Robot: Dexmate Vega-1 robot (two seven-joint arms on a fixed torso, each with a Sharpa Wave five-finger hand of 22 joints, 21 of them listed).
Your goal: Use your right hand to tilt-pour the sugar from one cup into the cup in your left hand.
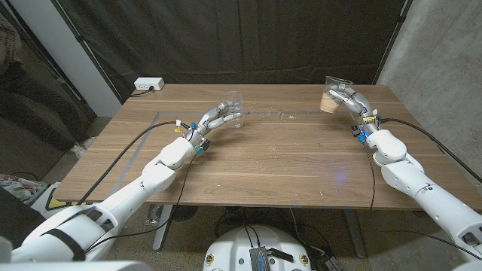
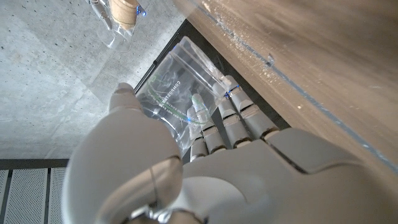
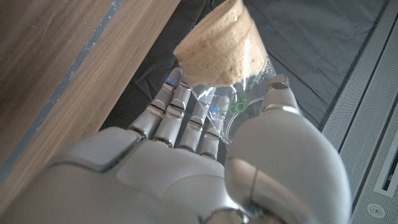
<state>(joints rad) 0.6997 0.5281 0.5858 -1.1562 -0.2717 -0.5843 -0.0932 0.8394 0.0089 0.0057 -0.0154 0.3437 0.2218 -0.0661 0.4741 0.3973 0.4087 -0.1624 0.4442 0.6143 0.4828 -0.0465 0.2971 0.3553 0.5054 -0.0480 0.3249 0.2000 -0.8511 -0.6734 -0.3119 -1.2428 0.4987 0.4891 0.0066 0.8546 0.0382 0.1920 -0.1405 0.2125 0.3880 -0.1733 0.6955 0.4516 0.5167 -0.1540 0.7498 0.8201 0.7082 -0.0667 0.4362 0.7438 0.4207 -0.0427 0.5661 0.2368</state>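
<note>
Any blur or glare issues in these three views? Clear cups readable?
Head view: sharp, evenly lit; empty clear plastic cup faint against the wood. Left wrist view: table wood streaked with blur, glare on that cup. Right wrist view: sharp on the clear sugar-filled cup.

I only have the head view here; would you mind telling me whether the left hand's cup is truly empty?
Observer: Yes. In the left wrist view the clear cup in the left hand has no sugar in it.
Operator: Thank you. And how does the right hand's sugar look?
Observer: In the right wrist view the sugar forms a compact tan mass in the base of the sugar cup that the right hand grips.
</note>
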